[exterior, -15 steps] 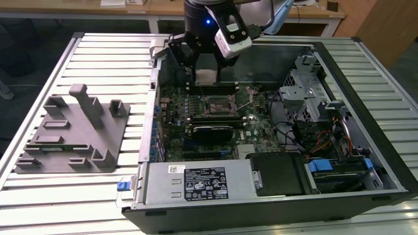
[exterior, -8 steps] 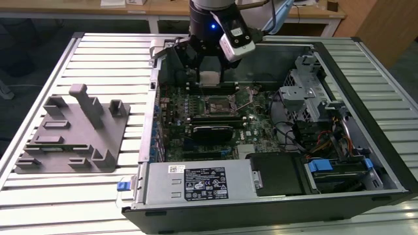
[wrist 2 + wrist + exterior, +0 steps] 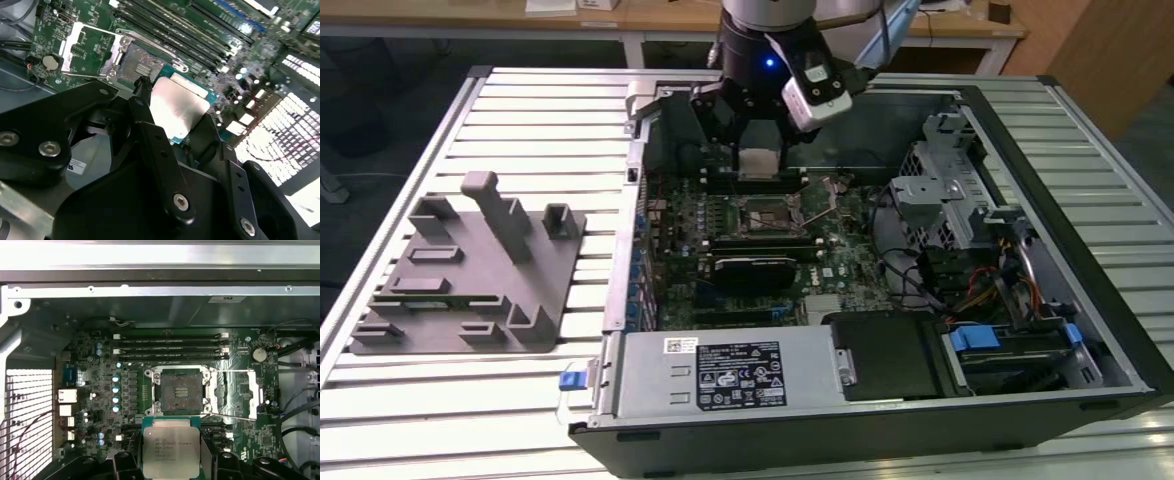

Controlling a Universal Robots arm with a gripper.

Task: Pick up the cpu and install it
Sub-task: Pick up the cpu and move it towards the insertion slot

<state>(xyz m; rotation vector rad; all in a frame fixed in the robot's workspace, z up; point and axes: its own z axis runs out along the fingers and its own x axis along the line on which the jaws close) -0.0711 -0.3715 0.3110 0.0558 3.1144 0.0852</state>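
1. Tray (image 3: 467, 270) lies by the table's (image 3: 520, 100) edge on the exterior view's left, well apart.
2. Gripper (image 3: 758, 160) is clamped on the cpu (image 3: 171, 447), which sits between its fingers (image 3: 150, 140), above the board (image 3: 100, 370), near the open socket (image 3: 179, 390).
3. Risk: a tilted or off-square descent could bend socket pins; its keying, I think, is unreadable here.
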